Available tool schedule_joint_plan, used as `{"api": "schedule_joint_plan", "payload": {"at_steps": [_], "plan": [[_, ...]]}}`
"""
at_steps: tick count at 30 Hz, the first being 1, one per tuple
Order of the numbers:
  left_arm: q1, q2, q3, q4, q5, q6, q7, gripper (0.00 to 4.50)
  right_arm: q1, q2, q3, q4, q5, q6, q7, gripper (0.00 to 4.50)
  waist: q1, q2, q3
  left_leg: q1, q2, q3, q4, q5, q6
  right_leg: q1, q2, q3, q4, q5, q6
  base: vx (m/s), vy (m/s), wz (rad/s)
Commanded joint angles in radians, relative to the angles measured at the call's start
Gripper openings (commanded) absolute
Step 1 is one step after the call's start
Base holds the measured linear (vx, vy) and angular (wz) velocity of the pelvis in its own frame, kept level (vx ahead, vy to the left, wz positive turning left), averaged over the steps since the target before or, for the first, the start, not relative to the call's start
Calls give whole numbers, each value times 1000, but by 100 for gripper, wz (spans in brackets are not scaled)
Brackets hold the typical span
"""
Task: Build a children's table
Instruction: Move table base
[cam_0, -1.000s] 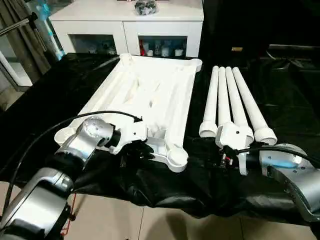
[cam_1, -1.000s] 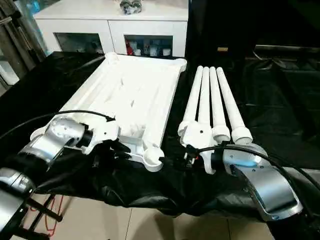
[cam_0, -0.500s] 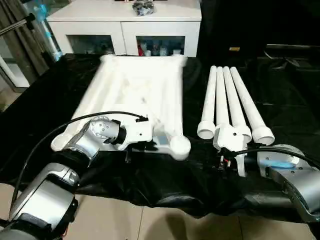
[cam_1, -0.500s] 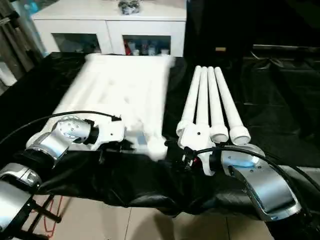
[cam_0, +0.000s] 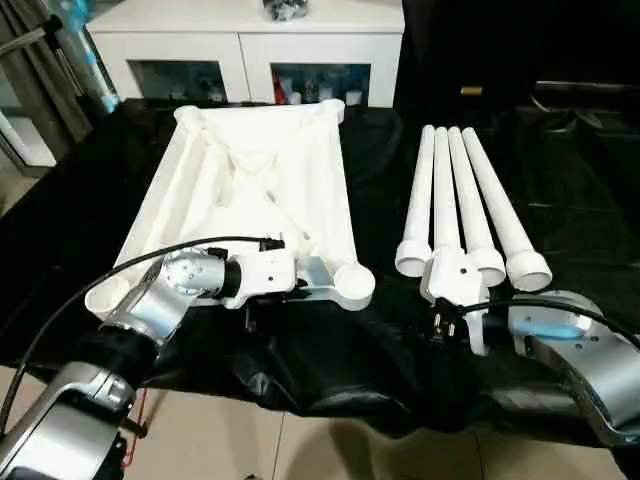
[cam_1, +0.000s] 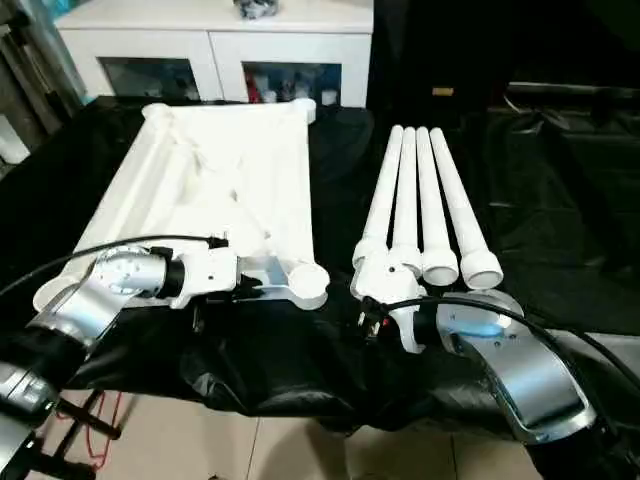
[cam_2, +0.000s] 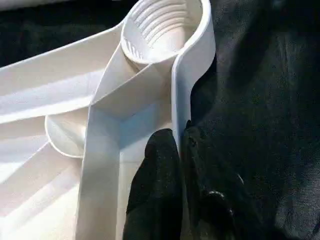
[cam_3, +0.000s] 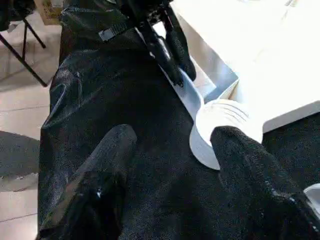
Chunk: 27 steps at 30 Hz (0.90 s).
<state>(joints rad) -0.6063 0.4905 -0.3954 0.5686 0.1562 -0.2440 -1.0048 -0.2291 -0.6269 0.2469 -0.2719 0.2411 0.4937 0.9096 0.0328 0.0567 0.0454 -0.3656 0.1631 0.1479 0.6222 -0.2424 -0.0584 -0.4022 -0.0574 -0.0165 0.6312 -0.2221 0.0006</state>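
Observation:
The white tabletop (cam_0: 260, 190) lies underside up on the black cloth, its ribs and round corner sockets showing. My left gripper (cam_2: 179, 137) is shut on the rim of its near edge, beside the near right corner socket (cam_0: 353, 283). Several long white tubular legs (cam_0: 450, 200) lie side by side to the right of the tabletop. My right gripper (cam_3: 172, 145) is open over the cloth in front of the legs' near ends, with nothing between its fingers; that same socket (cam_3: 220, 125) lies just beyond its fingertips.
A white glass-door cabinet (cam_0: 250, 40) stands behind the work surface. The black cloth (cam_0: 330, 360) hangs over the near edge, with tiled floor (cam_0: 300, 450) below. A black cable (cam_0: 150, 255) arcs over my left forearm.
The tabletop has swung in my left gripper's hold: its far end has moved to the left and its near right corner has shifted slightly away. The legs and my right gripper have stayed put.

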Motion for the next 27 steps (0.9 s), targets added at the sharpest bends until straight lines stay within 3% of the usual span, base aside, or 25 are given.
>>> {"api": "schedule_joint_plan", "payload": {"at_steps": [1, 2, 6, 10, 13, 14, 18, 21, 22, 23, 27], "plan": [[-11, 22, 79, -85, -22, -8, 45, 2, -3, 3, 3, -7, -5, -8, -4, 272, 12, -13, -70, -4, 51, -13, -60, 87, 96, 80, -75, 38, -40, 256, -300, 0, 0, 0], [3, 19, 83, -141, -48, -5, 26, 2, -2, 4, 3, -5, -6, -9, -5, 272, 13, -12, -71, -2, 53, -13, -59, 95, 101, 77, -75, 38, -39, 268, -304, 0, 0, 0], [4, 39, 37, -198, 5, -90, 19, 2, -3, 8, 4, -2, -9, -9, -8, 272, 21, -12, -70, 1, 55, -11, -55, 115, 121, 71, -73, 35, -35, 284, -313, 0, 0, 0], [18, 61, -12, -248, 63, -92, -1, 2, 0, 12, 5, -3, -11, -9, -14, 272, 27, -11, -69, 3, 56, -10, -55, 100, 115, 71, -73, 36, -36, 263, -311, 0, 0, 0], [19, 78, -33, -256, 99, -101, -10, 2, 3, 12, 6, -3, -11, -10, -17, 272, 30, -10, -69, 3, 55, -10, -56, 92, 102, 71, -73, 36, -36, 246, -302, 0, 0, 0], [19, 82, -38, -259, 108, -98, -13, 2, 4, 12, 7, -3, -12, -10, -18, 272, 32, -4, -69, 4, 55, -11, -56, 89, 95, 69, -74, 36, -36, 243, -301, 0, 0, 0], [-15, 108, -64, -238, 186, -102, -1, 2, 10, 24, 7, -6, -16, -8, -27, 272, 36, 3, -69, 5, 55, -12, -56, 72, 73, 69, -72, 35, -34, 256, -306, 0, 0, 0], [-27, 118, -71, -231, 206, -103, 5, 2, 11, 27, 8, -6, -18, -9, -31, 272, 37, -1, -66, 4, 53, -12, -59, 37, 50, 71, -72, 36, -38, 223, -299, 0, 0, 0], [-48, 131, -80, -216, 233, -107, 11, 2, 13, 33, 9, -7, -18, -9, -37, 272, 38, 10, -65, 4, 54, -14, -59, 28, 42, 70, -74, 35, -37, 213, -298, 0, 0, 0], [-53, 134, -80, -214, 238, -106, 15, 2, 13, 34, 10, -7, -18, -9, -39, 272, 36, 5, -64, 6, 54, -12, -61, 4, 29, 69, -72, 36, -41, 189, -295, 0, 0, 0], [-75, 152, -76, -230, 257, -88, -3, 2, 18, 46, 14, -7, -21, -11, -52, 272, 39, 11, -64, 2, 48, -13, -60, -8, 3, 73, -71, 37, -41, 177, -285, 0, 0, 0]]}}
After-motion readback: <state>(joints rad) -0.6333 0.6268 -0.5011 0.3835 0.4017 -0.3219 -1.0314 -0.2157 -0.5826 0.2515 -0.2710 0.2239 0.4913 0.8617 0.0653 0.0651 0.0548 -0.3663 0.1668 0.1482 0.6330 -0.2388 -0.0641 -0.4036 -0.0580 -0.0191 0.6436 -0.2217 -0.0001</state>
